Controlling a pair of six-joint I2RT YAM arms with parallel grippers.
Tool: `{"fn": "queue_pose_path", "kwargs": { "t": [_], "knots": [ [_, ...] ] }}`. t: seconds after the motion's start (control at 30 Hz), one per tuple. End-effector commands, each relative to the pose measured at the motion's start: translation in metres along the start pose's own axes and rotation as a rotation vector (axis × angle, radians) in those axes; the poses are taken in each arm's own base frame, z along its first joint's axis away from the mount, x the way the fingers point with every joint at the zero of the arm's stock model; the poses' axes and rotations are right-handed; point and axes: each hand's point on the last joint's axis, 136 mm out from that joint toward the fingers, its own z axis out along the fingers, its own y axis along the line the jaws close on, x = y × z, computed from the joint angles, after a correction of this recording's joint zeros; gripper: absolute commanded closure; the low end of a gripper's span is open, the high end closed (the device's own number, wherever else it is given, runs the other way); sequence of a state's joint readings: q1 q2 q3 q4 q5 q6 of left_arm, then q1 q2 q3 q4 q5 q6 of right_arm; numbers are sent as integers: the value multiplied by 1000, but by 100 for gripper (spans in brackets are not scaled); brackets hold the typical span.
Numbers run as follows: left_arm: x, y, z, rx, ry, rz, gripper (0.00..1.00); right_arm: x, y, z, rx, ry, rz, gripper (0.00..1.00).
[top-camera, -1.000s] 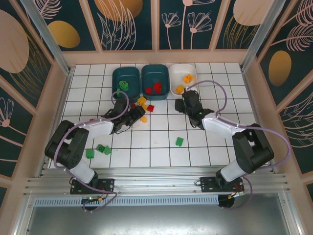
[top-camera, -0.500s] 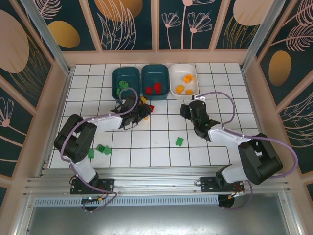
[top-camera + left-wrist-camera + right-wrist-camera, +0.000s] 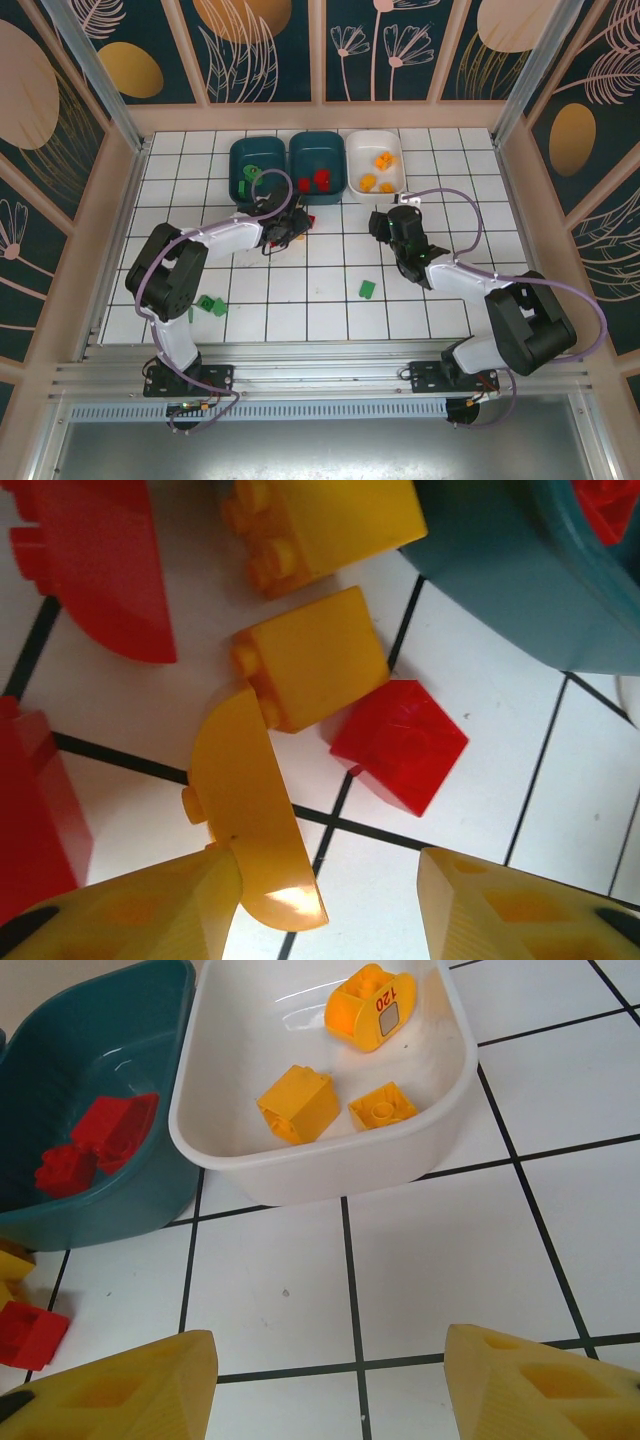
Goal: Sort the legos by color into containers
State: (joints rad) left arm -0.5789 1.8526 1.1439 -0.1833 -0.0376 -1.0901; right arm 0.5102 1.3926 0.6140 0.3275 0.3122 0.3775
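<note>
Left wrist: L gripper [image 3: 330, 880] moved up beside teal tub [image 3: 520, 590], jaws apart, narrowing on curved yellow lego [image 3: 248, 810].
R gripper [image 3: 330, 1370] backed off white tub [image 3: 310, 1178], jaws apart, empty; yellow pick likely next.

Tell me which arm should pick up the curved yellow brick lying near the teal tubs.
Left. The left fingers are open right over the curved yellow brick, with one finger at its end. The right fingers are open too, but they face the white tub, with bare table between them.
</note>
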Motion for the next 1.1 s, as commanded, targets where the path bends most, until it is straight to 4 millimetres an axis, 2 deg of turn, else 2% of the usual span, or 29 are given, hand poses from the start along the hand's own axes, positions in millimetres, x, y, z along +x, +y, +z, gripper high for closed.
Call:
{"fn": "queue_pose_path", "kwargs": {
  "t": [0.0, 0.23, 0.37, 0.47, 0.6, 0.7, 0.83, 1.07],
  "knots": [
    [26, 51, 12, -181, 90, 6, 47, -3, -1, 2, -5, -21, 34, 38],
    [24, 51, 16, -184, 80, 15, 47, -2, 0, 1, -11, -19, 32, 38],
    [15, 39, 13, -173, 54, 24, 45, -3, 0, 1, -8, -20, 30, 38],
    [0, 24, 4, -155, 14, 50, 43, -2, 1, 1, -13, -19, 30, 38],
    [-26, 4, -9, -167, -64, 217, 36, -2, 2, 1, -14, -14, 28, 38],
    [-41, -1, -11, -195, -112, 385, 33, -3, 3, 1, -20, -16, 28, 38],
    [-46, -5, -1, -212, -118, 572, 32, -1, 5, 1, -27, -12, 25, 38],
    [-46, 13, 20, -299, -93, 756, 33, -1, 5, 0, -22, -13, 20, 38]
  ]
}}
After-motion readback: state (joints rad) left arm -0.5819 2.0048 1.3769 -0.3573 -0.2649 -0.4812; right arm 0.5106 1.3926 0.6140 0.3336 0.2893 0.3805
